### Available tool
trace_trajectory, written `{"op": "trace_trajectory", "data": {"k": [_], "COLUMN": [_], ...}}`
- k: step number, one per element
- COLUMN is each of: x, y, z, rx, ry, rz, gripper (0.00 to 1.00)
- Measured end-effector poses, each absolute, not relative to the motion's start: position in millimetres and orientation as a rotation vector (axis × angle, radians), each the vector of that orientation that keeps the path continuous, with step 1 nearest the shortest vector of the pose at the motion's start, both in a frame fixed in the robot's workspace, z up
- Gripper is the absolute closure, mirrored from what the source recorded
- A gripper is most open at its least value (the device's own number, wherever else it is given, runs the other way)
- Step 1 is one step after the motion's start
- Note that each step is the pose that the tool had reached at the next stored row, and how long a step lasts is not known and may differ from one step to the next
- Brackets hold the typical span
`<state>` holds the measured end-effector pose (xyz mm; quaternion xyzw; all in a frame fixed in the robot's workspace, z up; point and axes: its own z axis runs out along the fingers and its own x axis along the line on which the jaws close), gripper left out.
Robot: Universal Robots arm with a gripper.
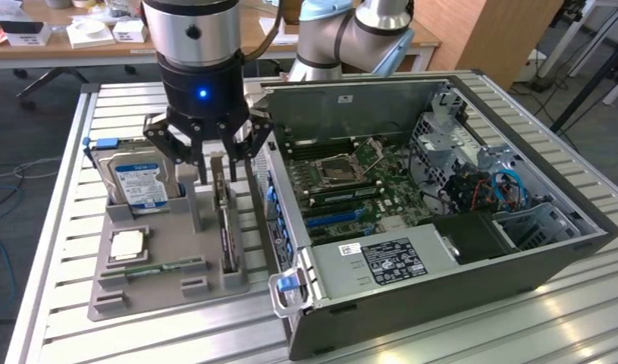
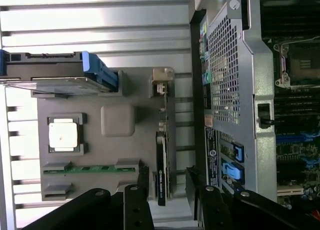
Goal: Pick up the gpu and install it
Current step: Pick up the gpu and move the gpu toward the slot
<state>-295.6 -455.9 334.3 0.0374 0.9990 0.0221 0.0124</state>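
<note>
The gripper (image 1: 220, 167) hangs over the gray parts tray (image 1: 152, 220), with its fingers (image 2: 143, 190) partly open. The gpu (image 1: 227, 227) stands on its long edge in a narrow slot along the side of the tray nearest the computer case (image 1: 440, 288). In the wrist view the gpu (image 2: 161, 165) lies in the gap between the two fingers of the gripper (image 2: 167, 190), with clear space on either side, so nothing is pinched. Whether the fingertips reach down to the level of the card's top edge cannot be told. In the exterior view the gripper is above the end of the card farther from the camera. The same tray also holds a hard drive (image 1: 142, 182) with a blue-and-white label, standing upright in its cradle, a processor (image 1: 127, 244) lying flat in a square recess, and a green RAM stick (image 1: 162, 267) lying in a slot beside it. The tray rests on a slatted aluminium table (image 1: 66, 227). The case lies on its side just beside the tray, at the exterior view's right, with the panel removed and the motherboard (image 1: 349, 174) and power supply (image 1: 384, 262) exposed.
</note>
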Motion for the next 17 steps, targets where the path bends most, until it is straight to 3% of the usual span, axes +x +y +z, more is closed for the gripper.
{"op": "trace_trajectory", "data": {"k": [17], "x": [-296], "y": [-456], "z": [303], "rx": [0.117], "ry": [3.114], "rz": [0.069], "gripper": [0.57]}}
